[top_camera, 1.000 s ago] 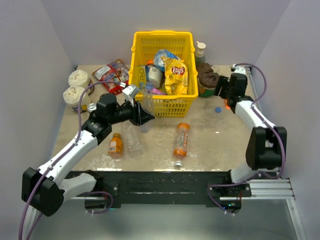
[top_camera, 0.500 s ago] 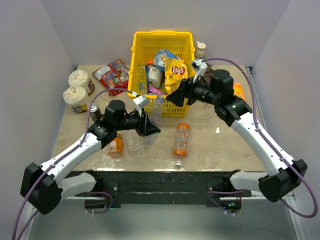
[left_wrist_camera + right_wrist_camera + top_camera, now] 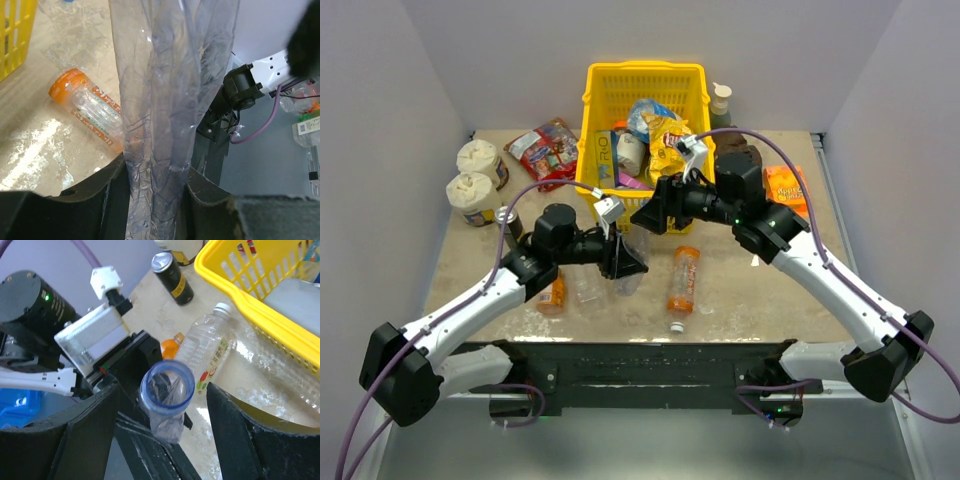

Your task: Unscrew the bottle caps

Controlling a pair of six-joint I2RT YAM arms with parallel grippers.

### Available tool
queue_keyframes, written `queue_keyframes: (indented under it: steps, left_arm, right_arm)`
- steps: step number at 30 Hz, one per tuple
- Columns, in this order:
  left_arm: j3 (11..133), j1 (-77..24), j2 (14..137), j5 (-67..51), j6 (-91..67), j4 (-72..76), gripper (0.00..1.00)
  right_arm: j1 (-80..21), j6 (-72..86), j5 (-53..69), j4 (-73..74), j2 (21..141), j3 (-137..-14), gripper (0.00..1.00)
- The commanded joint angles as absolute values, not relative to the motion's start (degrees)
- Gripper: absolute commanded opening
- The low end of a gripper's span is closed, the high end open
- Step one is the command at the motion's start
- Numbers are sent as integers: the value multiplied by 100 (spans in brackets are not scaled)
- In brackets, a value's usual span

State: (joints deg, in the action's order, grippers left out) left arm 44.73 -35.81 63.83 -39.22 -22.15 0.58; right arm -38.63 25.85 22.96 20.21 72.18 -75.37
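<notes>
My left gripper (image 3: pixel 152 200) is shut on a crumpled clear bottle (image 3: pixel 160 100) and holds it off the table; the top view shows the bottle (image 3: pixel 634 250) tilted toward the right arm. Its blue-rimmed mouth (image 3: pixel 166 385) sits between the fingers (image 3: pixel 95 435) of my open right gripper (image 3: pixel 162 405), which do not touch it. I see a see-through blue cap on that mouth. On the table lie an orange-label bottle (image 3: pixel 683 280) with a white cap (image 3: pixel 676 326), a second clear bottle (image 3: pixel 207 347) with a white cap (image 3: pixel 223 307), and a small orange juice bottle (image 3: pixel 552 290).
A yellow basket (image 3: pixel 645 130) full of snack packs stands at the back middle. Two white tubs (image 3: pixel 475 170), a dark can (image 3: pixel 506 218) and a red snack bag (image 3: pixel 545 150) are at the left. An orange pack (image 3: pixel 785 185) lies at the back right.
The right arm has swung from the back right corner to the middle, its open jaws now around the held bottle's mouth. The left gripper carried the bottle a little forward and right.
</notes>
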Motion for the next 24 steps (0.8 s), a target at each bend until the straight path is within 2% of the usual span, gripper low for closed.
queue_keyframes:
  steps: [1, 4, 5, 7, 9, 13, 15, 22, 24]
  left_arm:
    - [4360, -3665, 6214, -3973, -2320, 343, 28]
    - [4316, -3665, 6144, -3955, -2338, 351, 28]
    - [4307, -3665, 6135, -3955, -2338, 360, 28]
    - [4289, -3665, 6108, -3946, -2338, 387, 28]
    - [4272, -3674, 6100, -3903, -2364, 404, 28]
    - [4263, -3683, 6091, -3894, -2355, 431, 28]
    - [4263, -3683, 6082, -3894, -2347, 431, 28]
    - [4236, -3674, 6012, -3850, -2355, 475, 30]
    - [4236, -3674, 5986, -3771, -2355, 440, 40]
  right_arm:
    - [-3911, 2734, 1872, 1951, 7215, -7945, 70]
    - [-3955, 2654, 1994, 2030, 7321, -8059, 60]
    - [-3981, 2637, 2039, 2048, 7365, -8068, 49]
    - [-4008, 2610, 2223, 2074, 7400, -8077, 40]
    - [-4060, 2540, 2302, 2188, 7453, -8095, 38]
    - [-4139, 2426, 2355, 2408, 7497, -8112, 44]
    - [-4148, 2417, 2347, 2461, 7506, -8104, 44]
    - [-4192, 2408, 2154, 2479, 7497, -8112, 10]
    - [-4192, 2400, 1874, 2461, 7401, -8130, 0]
